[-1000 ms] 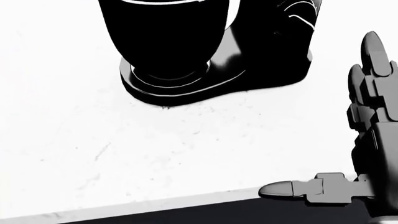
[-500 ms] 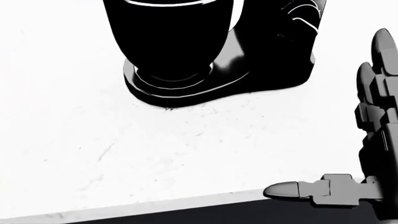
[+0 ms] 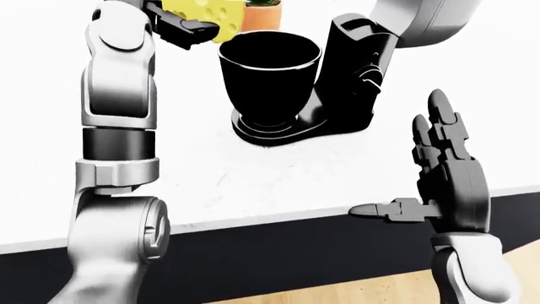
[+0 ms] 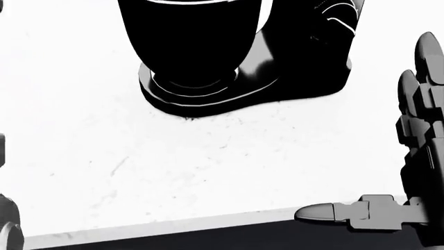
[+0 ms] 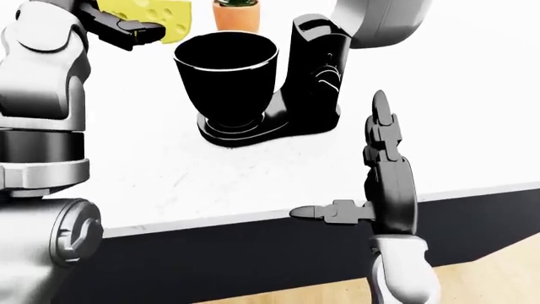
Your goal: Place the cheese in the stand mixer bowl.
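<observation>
A yellow wedge of cheese (image 3: 213,14) with holes is held high at the top of the left-eye view, my left hand (image 3: 182,24) shut on it. It hangs just left of and above the rim of the black mixer bowl (image 3: 270,73). The bowl stands on the black base of the stand mixer (image 3: 354,69), whose grey head is tilted up. My right hand (image 3: 439,171) stands open at the right, thumb out, over the counter's near edge and apart from the mixer. In the head view the bowl's lower part (image 4: 191,41) and the right hand (image 4: 389,177) show.
The mixer stands on a white speckled counter (image 3: 253,177) with a dark front face below its edge. An orange plant pot (image 3: 261,16) stands behind the bowl at the top. Wooden floor (image 3: 354,291) shows at the bottom right.
The head view has hardly shifted, so the mixer sits in about the same place. A bit of my left arm now shows at that view's left edge. The right hand has barely moved.
</observation>
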Available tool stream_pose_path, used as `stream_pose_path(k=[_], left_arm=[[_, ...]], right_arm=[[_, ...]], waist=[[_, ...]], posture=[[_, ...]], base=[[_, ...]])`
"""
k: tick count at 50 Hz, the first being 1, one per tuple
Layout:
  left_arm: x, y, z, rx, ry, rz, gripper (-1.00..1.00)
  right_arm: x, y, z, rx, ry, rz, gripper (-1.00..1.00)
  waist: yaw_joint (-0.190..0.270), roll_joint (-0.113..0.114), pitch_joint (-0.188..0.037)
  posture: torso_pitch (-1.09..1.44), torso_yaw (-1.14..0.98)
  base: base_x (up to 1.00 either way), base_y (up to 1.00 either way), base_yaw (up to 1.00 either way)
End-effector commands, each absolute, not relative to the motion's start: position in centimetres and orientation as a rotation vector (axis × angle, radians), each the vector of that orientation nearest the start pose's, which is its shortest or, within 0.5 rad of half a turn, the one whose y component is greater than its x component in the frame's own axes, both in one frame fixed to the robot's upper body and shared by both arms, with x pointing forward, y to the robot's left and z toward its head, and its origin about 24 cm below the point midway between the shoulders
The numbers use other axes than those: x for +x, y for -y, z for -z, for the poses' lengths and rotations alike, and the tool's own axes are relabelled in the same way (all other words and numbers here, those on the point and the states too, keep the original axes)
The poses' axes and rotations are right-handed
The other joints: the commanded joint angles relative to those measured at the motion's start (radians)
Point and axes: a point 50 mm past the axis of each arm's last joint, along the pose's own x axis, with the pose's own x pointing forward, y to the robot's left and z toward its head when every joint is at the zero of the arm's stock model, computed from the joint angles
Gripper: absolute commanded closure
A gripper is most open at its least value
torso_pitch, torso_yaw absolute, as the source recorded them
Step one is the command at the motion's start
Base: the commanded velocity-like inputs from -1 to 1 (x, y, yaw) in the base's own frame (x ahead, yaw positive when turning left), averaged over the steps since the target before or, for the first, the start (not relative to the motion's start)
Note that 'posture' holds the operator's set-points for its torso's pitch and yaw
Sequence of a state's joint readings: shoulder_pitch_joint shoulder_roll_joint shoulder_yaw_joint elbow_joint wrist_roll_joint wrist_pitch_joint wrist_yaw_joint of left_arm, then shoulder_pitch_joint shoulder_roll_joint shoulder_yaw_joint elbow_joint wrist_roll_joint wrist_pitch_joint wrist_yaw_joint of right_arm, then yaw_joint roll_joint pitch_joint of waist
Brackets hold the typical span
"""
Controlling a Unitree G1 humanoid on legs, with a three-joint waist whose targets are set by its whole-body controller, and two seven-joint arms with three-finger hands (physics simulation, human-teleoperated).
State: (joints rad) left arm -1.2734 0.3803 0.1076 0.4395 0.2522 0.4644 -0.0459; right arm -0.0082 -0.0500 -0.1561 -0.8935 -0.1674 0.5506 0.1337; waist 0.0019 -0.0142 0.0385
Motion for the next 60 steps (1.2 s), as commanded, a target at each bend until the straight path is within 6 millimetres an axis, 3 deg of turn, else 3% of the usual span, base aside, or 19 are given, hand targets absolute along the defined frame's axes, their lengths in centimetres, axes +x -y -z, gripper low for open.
stream_pose_path(k=[1,10,31,60], left_arm=[[36.9,-17.7,-38.0,0.432,0.516,-0.222,1.0],[38.2,-16.5,-37.7,0.439,0.518,-0.206,1.0],[38.9,-15.0,-38.3,0.448,0.528,-0.18,1.0],[40.9,-12.2,-37.3,0.426,0.495,-0.121,1.0]], right_arm=[[19.7,18.2,-19.9,-0.233,0.408,0.126,-1.0],[19.7,18.3,-19.9,-0.232,0.41,0.128,-1.0],[19.6,18.2,-20.0,-0.234,0.409,0.128,-1.0],[19.6,18.3,-20.1,-0.23,0.415,0.126,-1.0]], waist=[[0.0,0.002,-0.027],[0.002,0.0,-0.03],[0.0,-0.002,-0.032],[0.001,-0.008,-0.033]], posture=[[0.0,0.0],[0.0,0.0],[0.0,0.0],[0.0,0.0]], base=[[0.0,0.0,0.0],[0.0,0.0,0.0],[0.0,0.0,0.0],[0.0,0.0,0.0]])
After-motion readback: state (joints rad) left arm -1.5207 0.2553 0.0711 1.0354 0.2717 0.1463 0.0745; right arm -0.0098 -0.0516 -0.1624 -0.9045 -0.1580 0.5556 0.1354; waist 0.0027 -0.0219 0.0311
